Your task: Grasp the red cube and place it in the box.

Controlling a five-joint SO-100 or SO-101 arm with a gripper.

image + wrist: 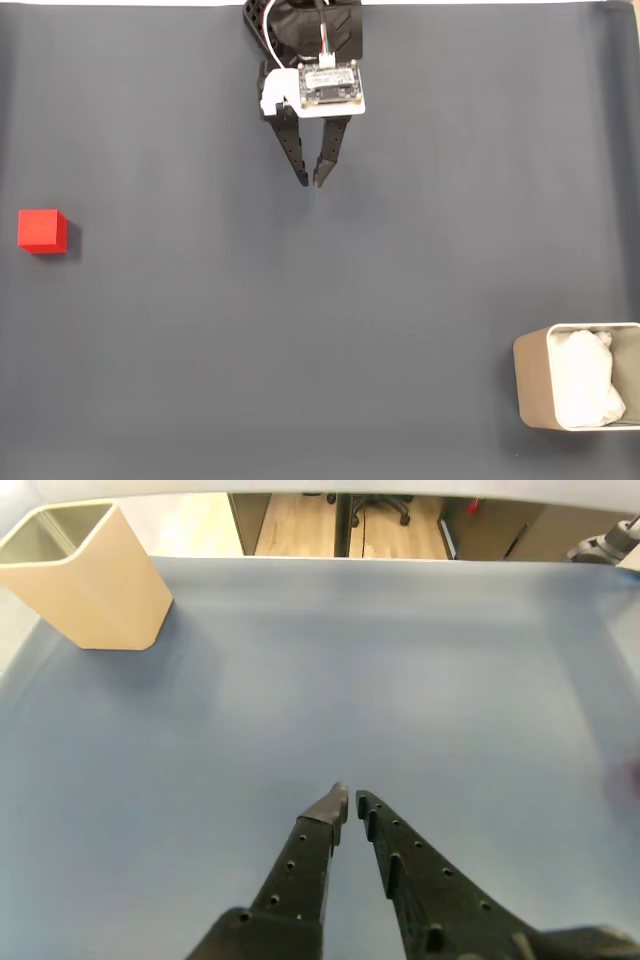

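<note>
From the fixed view, the arm's fingers [300,165] sit at twelve o'clock on the tabletop [300,330]. The cube [42,231] lies far out at nine o'clock, and the box [535,385], padding [585,385] inside, stands at four o'clock, well apart from both.

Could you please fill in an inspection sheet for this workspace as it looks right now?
Surface: dark grey mat, smooth and bare between the things.
Job's things: small bright red cube at the left edge in the fixed view, untouched; beige rounded-corner box at lower right, white wrinkly padding inside.
Clutter: nothing seen.
Hand: black two-finger hand near the top centre, tips almost together, holding nothing, far from both cube and box.
Cables: thin wires running into the white wrist board.
Surroundings: wooden floor and chair base beyond the mat in the wrist view.
</note>
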